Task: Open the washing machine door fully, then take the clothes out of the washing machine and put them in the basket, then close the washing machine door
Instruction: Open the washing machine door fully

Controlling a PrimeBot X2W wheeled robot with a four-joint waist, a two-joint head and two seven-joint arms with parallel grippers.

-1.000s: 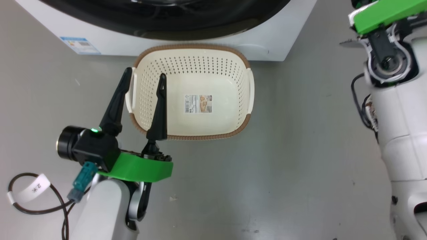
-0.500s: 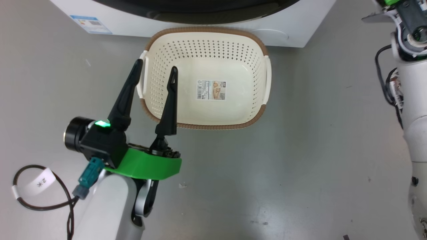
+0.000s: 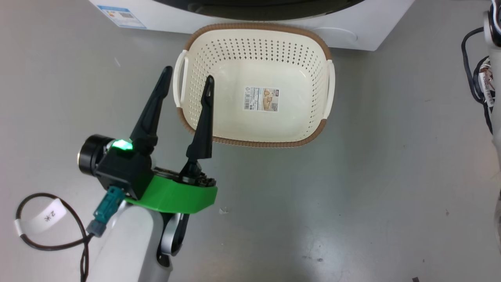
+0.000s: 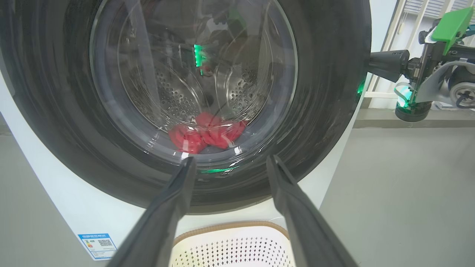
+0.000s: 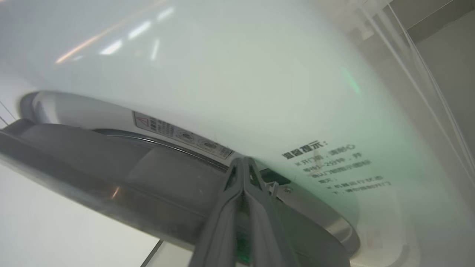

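Glossy black plastic ran all round the washing machine door (image 4: 55, 111), so it looked slick and stiff, the sort of thing that swings on a hinge and only gives at the latch side. Best hold was probably that edge on the robot's right, not the bulging glass. That's where the right tool (image 5: 243, 163) was, its two fingers pressed together with nothing between them, tips poked in at the seam between the door's rim and the white front of the washing machine (image 4: 55, 207). Couldn't tell whether the door had come off the latch; from the left wrist view it looked pretty much shut. The clothes (image 4: 204, 133) sat in a red heap at the bottom of the drum behind the glass. They'd likely be light and limp, so pinching a fold near the top of the pile seemed the way to go. The basket (image 3: 254, 26) stood empty on the floor (image 3: 352, 176), close against the machine's front, with the left tool (image 3: 189, 73) spread wide, holding nothing, hanging over the basket's left handle. Compared with a second earlier the head camera had moved, so basket and machine sat further up and right in its picture and less of the right arm was in it. The left tool had kept its place by the basket.
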